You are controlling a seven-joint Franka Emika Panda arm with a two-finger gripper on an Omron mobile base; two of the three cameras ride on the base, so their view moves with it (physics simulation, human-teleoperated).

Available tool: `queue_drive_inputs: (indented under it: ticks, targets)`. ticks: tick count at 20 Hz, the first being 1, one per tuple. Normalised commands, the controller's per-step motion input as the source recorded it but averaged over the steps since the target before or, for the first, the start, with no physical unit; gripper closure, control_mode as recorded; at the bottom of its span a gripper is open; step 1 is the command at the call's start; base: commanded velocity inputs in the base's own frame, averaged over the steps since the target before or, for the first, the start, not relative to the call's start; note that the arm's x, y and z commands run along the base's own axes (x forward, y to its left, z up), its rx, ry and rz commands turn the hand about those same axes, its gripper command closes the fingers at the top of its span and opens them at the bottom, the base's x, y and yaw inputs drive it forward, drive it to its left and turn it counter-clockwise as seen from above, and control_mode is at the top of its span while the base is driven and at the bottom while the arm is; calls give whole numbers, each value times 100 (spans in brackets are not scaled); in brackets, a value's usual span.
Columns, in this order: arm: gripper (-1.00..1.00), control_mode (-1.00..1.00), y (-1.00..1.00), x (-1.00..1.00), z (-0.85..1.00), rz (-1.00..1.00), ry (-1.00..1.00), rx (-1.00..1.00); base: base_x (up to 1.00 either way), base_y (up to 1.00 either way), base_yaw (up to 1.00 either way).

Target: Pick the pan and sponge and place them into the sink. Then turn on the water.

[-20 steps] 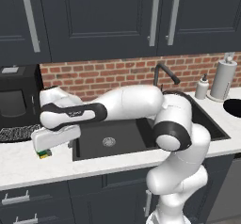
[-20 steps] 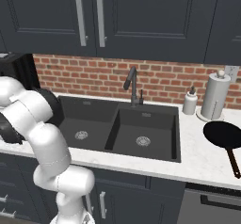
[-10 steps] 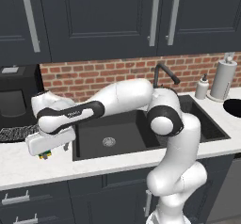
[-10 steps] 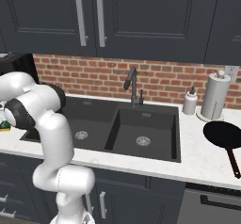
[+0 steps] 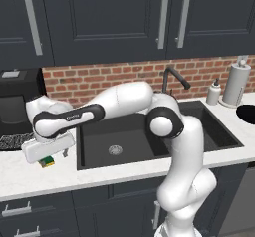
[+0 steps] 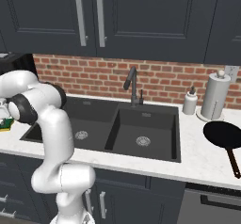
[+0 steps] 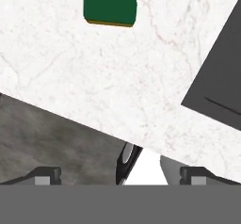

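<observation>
**2 fingers spread wide over the sponge**

2 dark fingertips (image 7: 47, 175) stand far apart at the bottom of the hand view, nothing between them, so the gripper (image 5: 52, 154) is open. No brand, label or readable writing shows on anything but the robot arm. Left of the gripper stands a black boxy appliance (image 5: 19, 101) on the counter (image 5: 30, 174), which is white marble-look stone with faint grey veins. Just under the gripper lies the sponge (image 5: 48, 162), a small rectangular block, green on top with a yellow underlayer; in the hand view it (image 7: 109, 4) sits ahead of the fingers, not touched. Right of the gripper is the sink (image 5: 149, 144), matte dark grey, 2 basins with round silver drains and a black gooseneck faucet (image 6: 132, 84). Far to the right rests the pan (image 6: 224, 136), round, shallow, black, thin straight handle.
</observation>
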Motion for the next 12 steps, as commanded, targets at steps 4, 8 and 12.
queue_drive_inputs:
  ticks: [4, 8, 12]
  targets:
    - [-100, -100, 5, 17, -16, 0, 0, 0, 0, 0, 0]
    - [-100, -100, 7, 15, -23, 0, 0, 0, 0, 0, 0]
    - [-100, -100, 3, 12, -19, 0, 0, 0, 0, 0, 0]
